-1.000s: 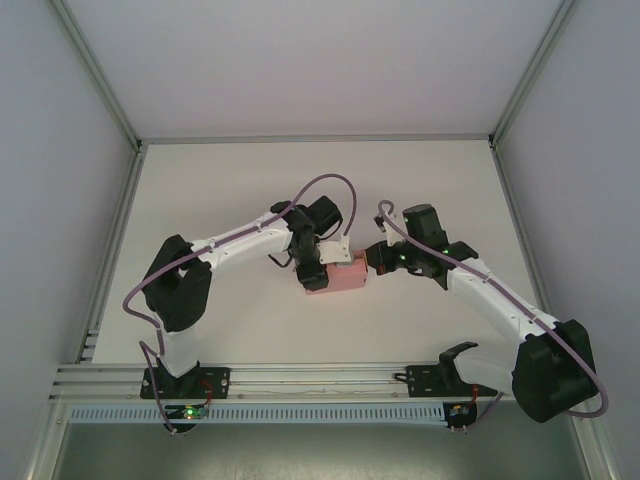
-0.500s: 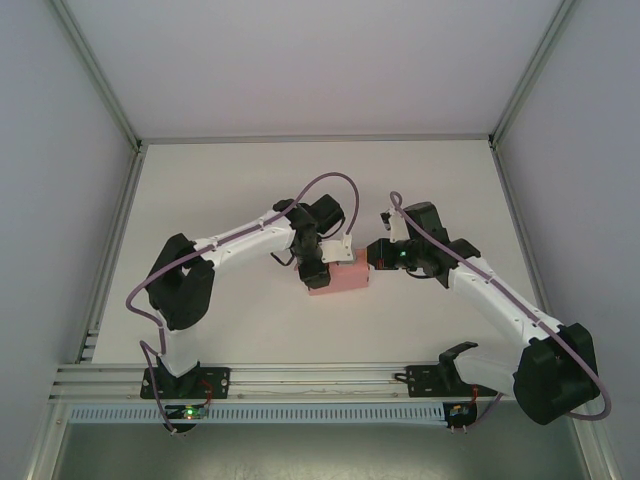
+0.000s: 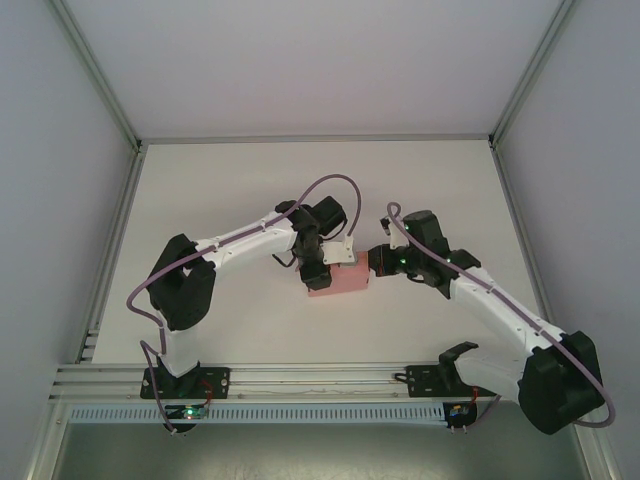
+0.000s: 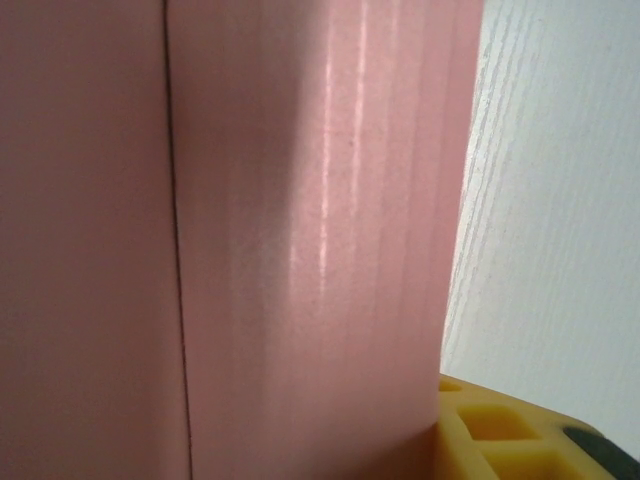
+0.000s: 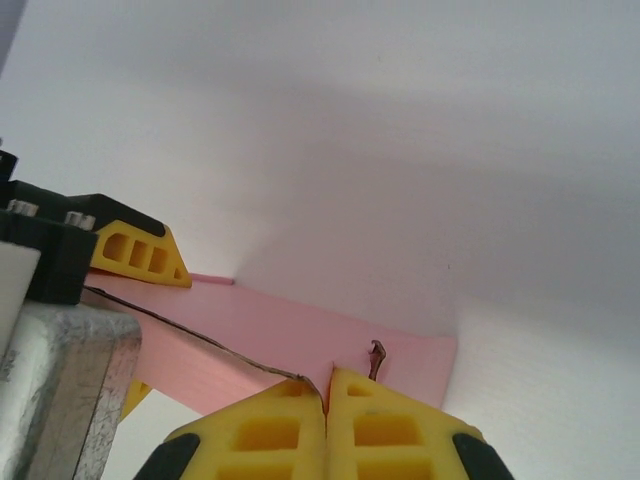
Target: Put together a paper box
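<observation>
The paper box (image 3: 340,279) sits mid-table between the arms, with the left gripper (image 3: 316,270) at its left end and the right gripper (image 3: 373,262) at its right end. The right wrist view shows the right fingers (image 5: 390,430) pressed together against pink card. The left wrist view shows one yellow pad (image 4: 500,430) beside the card, so I cannot tell the left gripper's spread.

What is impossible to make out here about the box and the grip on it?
Top view: the left gripper covers the left end of the paper box.
Left wrist view: the box runs off three edges; the frame cuts off the jaws, so their state is unreadable.
Right wrist view: the right gripper is shut; any card between is hidden.
</observation>
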Controlling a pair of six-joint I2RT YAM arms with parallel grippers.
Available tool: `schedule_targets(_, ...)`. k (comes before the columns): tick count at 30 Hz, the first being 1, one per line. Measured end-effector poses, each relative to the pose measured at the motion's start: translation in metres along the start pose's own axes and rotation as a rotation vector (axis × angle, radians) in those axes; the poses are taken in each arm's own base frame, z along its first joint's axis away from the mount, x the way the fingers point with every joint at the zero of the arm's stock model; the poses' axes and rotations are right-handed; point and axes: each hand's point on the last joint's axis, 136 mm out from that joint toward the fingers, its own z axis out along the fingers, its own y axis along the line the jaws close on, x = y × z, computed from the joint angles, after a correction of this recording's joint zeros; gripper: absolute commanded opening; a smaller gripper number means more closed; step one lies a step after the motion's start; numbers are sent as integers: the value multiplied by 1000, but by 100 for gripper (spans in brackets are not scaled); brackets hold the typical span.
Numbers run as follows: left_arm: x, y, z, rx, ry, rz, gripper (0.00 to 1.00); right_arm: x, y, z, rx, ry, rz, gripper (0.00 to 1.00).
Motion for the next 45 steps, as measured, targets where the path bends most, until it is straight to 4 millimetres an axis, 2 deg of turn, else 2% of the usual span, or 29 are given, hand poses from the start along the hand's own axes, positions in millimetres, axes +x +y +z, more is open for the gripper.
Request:
schedule_targets(11, 1, 1, 0, -6, 3, -16, 44, 6, -1, 2, -34, -188, -103, 0)
schedule_targets(17, 0, 2, 0, -10, 2, -23, 51, 8, -1, 3, -23, -233, -130, 0)
schedule_targets(20, -1, 4, 1, -19, -3, -30, 58, 8, 1, 5, -12, -236, -139, 0)
schedule_targets(21, -2, 5, 1, -24, -6, -34, 66, 8, 1, 5, -5, -238, -141, 0)
schedule_targets(23, -3, 6, 0, -30, -11, -40, 71, 8, 3, 5, 9, -240, -140, 0)
schedule_targets(24, -4, 7, 0, -33, -13, -40, 82, 8, 3, 5, 21, -242, -137, 0)
schedule_targets(25, -4, 7, 0, -34, -14, -42, 100, 9, 3, 4, 30, -241, -133, 0)
schedule_targets(31, -9, 8, -7, -52, -41, -51, 100, 9, -4, 0, 108, -235, -78, 0)
schedule_targets(38, -21, 1, -39, -107, -128, -58, 100, 7, -11, -1, 191, -248, -25, 0)
schedule_targets(45, -14, -9, -50, -167, -165, -129, 100, 9, -9, -2, 230, -248, -13, 0)
